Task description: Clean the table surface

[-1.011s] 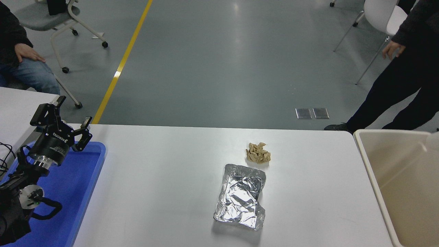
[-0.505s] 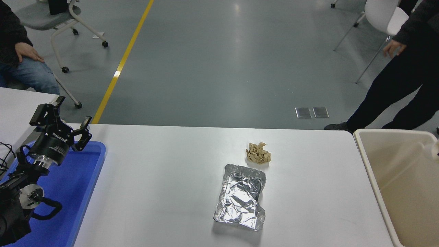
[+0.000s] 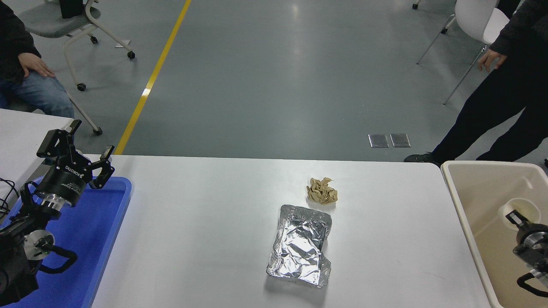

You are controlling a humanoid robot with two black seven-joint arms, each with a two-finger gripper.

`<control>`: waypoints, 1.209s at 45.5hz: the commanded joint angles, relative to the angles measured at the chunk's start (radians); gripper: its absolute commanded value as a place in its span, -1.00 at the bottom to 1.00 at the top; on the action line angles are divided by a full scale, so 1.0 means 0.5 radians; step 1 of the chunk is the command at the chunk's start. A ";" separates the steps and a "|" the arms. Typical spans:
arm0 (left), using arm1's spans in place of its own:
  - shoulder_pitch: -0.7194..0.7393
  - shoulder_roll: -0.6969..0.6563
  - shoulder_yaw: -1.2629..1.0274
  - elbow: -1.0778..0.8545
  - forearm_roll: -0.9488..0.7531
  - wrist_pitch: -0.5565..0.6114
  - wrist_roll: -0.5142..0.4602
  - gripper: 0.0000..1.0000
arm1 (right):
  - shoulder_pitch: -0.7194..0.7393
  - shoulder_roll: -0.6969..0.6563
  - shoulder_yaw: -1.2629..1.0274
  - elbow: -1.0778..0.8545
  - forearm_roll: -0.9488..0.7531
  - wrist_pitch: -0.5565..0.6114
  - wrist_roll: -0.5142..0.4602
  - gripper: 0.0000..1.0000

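Trash sits mid-frame on the counter [image 3: 205,222]: foil tray [image 3: 300,246], long axis running up-down, and crumpled paper [image 3: 322,191]. Right pincer [image 3: 516,217], grip unclear, is nearer, at far right. Left pincer [image 3: 83,149] hangs released.

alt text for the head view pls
A crumpled foil tray and a brown paper wad lie on the white table surface. The right claw holds a white cup over the beige bin; the left claw is parked, open, over a blue tray.
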 commanded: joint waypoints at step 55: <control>0.000 0.001 0.000 0.001 0.000 0.000 0.000 1.00 | 0.015 0.105 0.082 -0.087 0.221 0.022 -0.031 1.00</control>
